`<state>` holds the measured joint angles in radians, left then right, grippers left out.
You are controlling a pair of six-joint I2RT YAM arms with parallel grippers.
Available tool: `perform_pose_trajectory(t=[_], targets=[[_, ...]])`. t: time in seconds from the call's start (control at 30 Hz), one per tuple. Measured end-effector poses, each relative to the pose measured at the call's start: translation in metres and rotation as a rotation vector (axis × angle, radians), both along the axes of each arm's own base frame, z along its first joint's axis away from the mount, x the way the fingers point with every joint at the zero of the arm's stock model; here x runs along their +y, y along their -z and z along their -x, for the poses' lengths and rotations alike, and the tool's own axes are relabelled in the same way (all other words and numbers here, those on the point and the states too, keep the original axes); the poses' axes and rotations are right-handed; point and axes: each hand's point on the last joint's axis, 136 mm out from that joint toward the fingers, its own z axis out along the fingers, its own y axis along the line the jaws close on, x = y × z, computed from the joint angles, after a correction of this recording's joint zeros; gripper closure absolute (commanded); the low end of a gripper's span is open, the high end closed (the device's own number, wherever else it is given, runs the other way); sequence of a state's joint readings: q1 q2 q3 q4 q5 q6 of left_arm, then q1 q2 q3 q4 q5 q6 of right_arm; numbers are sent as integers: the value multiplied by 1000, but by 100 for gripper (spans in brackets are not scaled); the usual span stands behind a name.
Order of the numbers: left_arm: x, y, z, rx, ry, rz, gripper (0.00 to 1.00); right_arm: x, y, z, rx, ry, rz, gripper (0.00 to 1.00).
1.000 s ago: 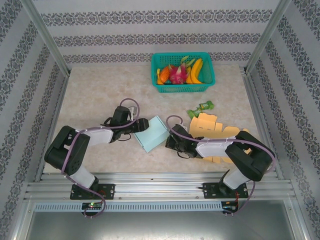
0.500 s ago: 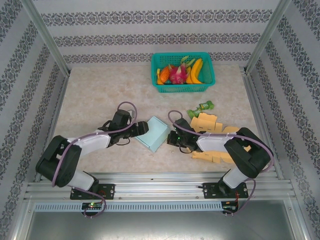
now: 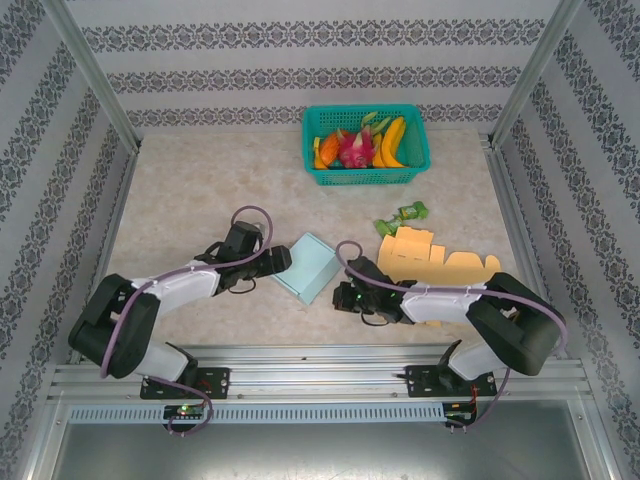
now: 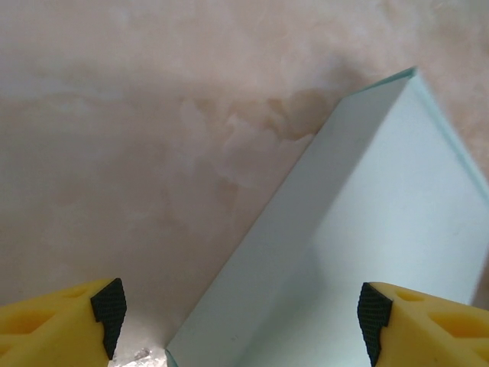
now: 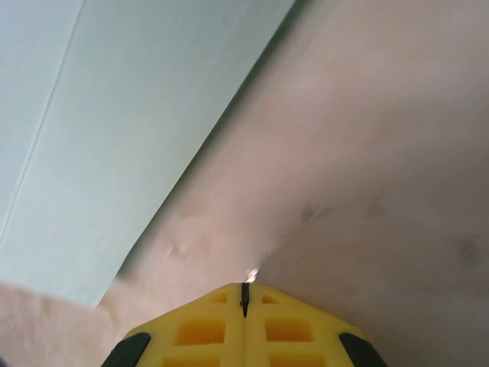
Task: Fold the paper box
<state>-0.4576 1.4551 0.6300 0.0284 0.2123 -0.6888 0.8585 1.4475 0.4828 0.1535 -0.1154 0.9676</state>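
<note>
Your left jaws: released, spread wide astride box (image 3: pixel 308 266) left corner. Your right jaws: clenched, empty, just beside box right edge, low over bench (image 3: pixel 200 190).

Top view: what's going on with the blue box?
Two arms are working on a light blue paper box in the middle of the table. The left gripper is open, with the box's left edge between its jaws; I can't tell whether they touch it. The right gripper is shut and holding nothing, its tip low over bare table just off the box's near right edge. A flat yellow cardboard blank lies to the right.
</note>
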Motion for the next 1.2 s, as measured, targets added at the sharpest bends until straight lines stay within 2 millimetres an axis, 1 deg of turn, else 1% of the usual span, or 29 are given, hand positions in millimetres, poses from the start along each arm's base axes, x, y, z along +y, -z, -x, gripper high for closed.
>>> perform_pose_trajectory(t=[0.07,0.13,0.3,0.43,0.57,0.73,1.0,1.2], targets=[[-2,5,1,11,2,2,19,11,-2,10,1,-23,-13,100],[-6,7,3,7,10,8,19,17,-3,17,2,-29,-21,100],[-20,8,11,-8,42,18,19,25,-5,24,-4,-14,-32,100],[-25,9,14,-26,41,17,19,27,-5,23,-8,8,-36,100],[-28,9,15,-43,35,22,19,25,-1,18,-18,34,-21,100],[-31,9,21,-54,33,25,19,23,0,15,-19,58,-17,100],[-43,10,51,-89,47,31,19,23,2,14,-12,95,-22,100],[-46,10,54,-118,16,21,19,24,2,14,-7,108,-26,100]])
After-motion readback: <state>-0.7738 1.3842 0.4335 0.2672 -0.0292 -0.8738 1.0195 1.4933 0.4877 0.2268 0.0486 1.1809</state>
